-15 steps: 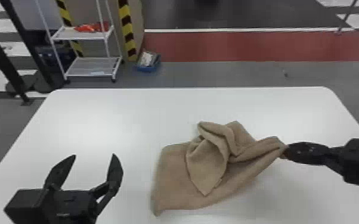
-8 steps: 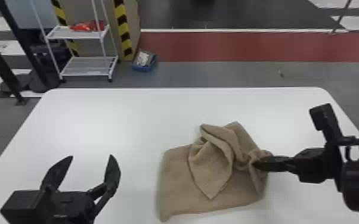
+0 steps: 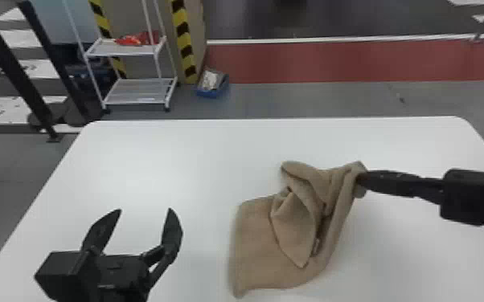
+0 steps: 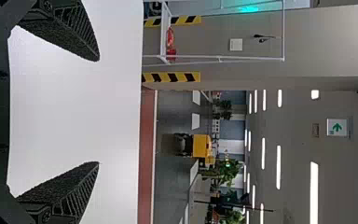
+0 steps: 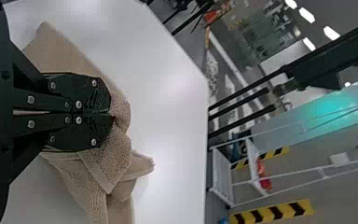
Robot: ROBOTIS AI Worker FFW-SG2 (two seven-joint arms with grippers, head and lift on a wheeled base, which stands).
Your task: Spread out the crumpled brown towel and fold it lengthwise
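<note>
The brown towel [image 3: 257,241] lies right of the table's centre, its left part flat and its right part bunched in folds with a corner flap pointing toward the front. My right gripper [image 3: 361,179] is shut on the towel's far right edge, lifting it well off the table. Seen from the right wrist, the gripper [image 5: 112,113] has its fingers together with towel [image 5: 116,154] bunched around their tips. At the front left, my left gripper [image 3: 144,211] stands open, apart from the towel. From the left wrist, that gripper [image 4: 99,111] has its fingers wide apart with nothing between them.
The white table [image 3: 152,168] extends around the towel. On the floor beyond it stand a white wire rack [image 3: 140,91] and a blue box [image 3: 212,84], both past the table's far edge.
My right gripper first moved left with the towel's edge, then away toward the table's far side, pulling the right part into upright folds. The left gripper has barely shifted.
</note>
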